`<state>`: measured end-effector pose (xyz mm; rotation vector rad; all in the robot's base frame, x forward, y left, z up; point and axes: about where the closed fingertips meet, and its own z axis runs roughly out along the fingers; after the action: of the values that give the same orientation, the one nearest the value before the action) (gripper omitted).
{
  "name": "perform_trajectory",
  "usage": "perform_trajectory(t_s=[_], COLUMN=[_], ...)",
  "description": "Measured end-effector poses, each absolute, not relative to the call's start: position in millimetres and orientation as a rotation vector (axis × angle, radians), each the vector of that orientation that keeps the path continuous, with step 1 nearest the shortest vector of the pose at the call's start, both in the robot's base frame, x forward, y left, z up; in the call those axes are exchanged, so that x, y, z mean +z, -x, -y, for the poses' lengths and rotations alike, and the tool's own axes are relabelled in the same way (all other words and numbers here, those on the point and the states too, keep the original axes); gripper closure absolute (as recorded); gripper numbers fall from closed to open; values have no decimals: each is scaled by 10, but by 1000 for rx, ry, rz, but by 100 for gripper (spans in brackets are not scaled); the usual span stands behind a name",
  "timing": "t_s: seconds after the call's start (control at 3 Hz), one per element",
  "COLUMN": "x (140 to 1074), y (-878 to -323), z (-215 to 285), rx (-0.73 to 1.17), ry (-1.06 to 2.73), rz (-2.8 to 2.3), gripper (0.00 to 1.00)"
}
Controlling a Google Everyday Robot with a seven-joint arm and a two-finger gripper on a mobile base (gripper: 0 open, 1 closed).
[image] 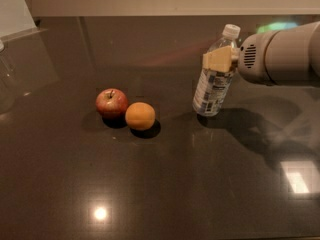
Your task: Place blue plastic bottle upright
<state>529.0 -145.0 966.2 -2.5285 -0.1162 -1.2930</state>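
The blue plastic bottle (212,86) is clear with a white cap and a pale blue-and-white label. It stands on the dark table (175,184) right of centre, base down, with its top leaning slightly to the right. My gripper (219,60) comes in from the right and is open around the bottle's upper part, just below the neck. One tan finger (218,58) shows in front of the bottle. The other finger is hidden behind it.
A red apple (111,102) and an orange (140,115) sit side by side, touching, left of the bottle. A clear glass object (6,84) stands at the far left edge. My white arm (282,56) spans the right side above the table.
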Motion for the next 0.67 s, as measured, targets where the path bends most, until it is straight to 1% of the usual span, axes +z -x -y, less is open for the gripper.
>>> perform_trajectory(t_s=[0.33, 0.67], x=[9632, 9523], y=[-5266, -5214], z=[1471, 1512], rx=[-1284, -1310], ry=[2507, 2493], rz=[57, 35], gripper=[10, 0])
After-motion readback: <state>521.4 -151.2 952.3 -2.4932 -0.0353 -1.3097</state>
